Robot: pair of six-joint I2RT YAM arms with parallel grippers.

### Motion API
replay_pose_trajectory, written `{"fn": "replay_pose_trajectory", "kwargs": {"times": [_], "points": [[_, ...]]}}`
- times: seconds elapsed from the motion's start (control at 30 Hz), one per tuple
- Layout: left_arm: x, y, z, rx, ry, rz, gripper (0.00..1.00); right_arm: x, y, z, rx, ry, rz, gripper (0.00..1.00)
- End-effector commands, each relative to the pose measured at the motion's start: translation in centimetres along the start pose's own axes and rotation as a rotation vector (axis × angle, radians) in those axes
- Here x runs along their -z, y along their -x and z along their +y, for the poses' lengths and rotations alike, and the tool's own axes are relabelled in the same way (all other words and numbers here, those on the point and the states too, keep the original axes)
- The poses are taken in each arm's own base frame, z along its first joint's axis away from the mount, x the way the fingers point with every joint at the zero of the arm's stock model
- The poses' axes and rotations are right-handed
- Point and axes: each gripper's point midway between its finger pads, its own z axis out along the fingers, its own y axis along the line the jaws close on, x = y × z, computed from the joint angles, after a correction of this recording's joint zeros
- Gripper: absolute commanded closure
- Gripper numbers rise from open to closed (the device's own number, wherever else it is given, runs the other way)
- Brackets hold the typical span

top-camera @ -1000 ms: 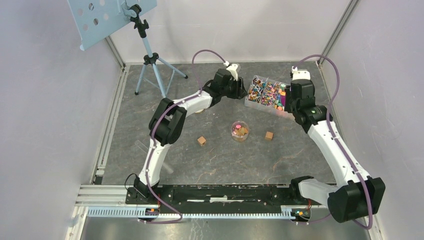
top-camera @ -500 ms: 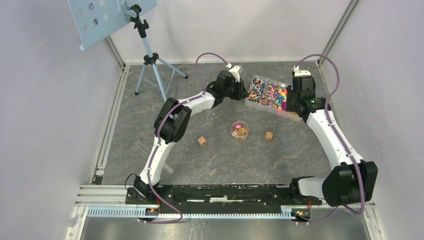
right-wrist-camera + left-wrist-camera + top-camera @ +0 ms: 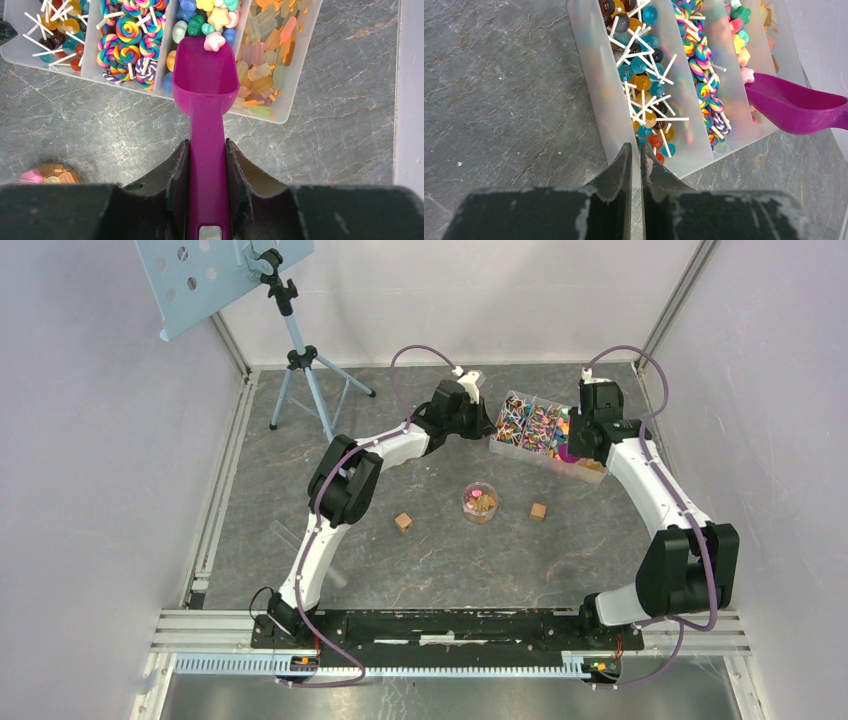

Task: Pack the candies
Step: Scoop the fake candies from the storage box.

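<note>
Candies [image 3: 214, 41] touch the scoop [image 3: 206, 85] held by the right hand [image 3: 206, 146], the left hand [image 3: 634, 151] pinching their tray [image 3: 591, 75].

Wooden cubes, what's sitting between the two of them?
A small clear cup holding a few candies, just behind the line from the left cube to the right cube, seen in the top view.

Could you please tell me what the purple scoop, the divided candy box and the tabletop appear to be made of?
Scoop: likely moulded plastic, opaque magenta, smooth with a soft sheen. Divided box: frosted translucent plastic, since the candies show blurred through its walls. Tabletop: grey with pale veins like slate, matte; possibly a printed mat.
</note>
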Motion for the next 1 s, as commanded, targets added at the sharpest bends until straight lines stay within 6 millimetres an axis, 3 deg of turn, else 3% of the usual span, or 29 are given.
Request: {"fn": "replay_pose_trajectory", "kwargs": {"times": [0.0, 0.1, 0.37, 0.97], "points": [[-0.2, 0.9, -1.6, 0.025, -0.062, -0.028, 0.96, -0.3, 0.6, 0.2, -0.020, 0.011, -0.017, 1.00], [-0.3, 0.8, -1.6, 0.030, -0.065, -0.025, 0.98, -0.9, 0.9, 0.3, -0.020, 0.014, -0.053, 1.00], [-0.4, 0.5, -1.7, 0.072, -0.074, -0.018, 0.98, -2.9, -0.7, 0.7, -0.021, 0.021, -0.036, 1.00], [-0.4, 0.1, -1.7, 0.085, -0.073, -0.013, 0.98, -4.7, -3.2, 1.1, 0.024, 0.058, -0.077, 1.00]]}}
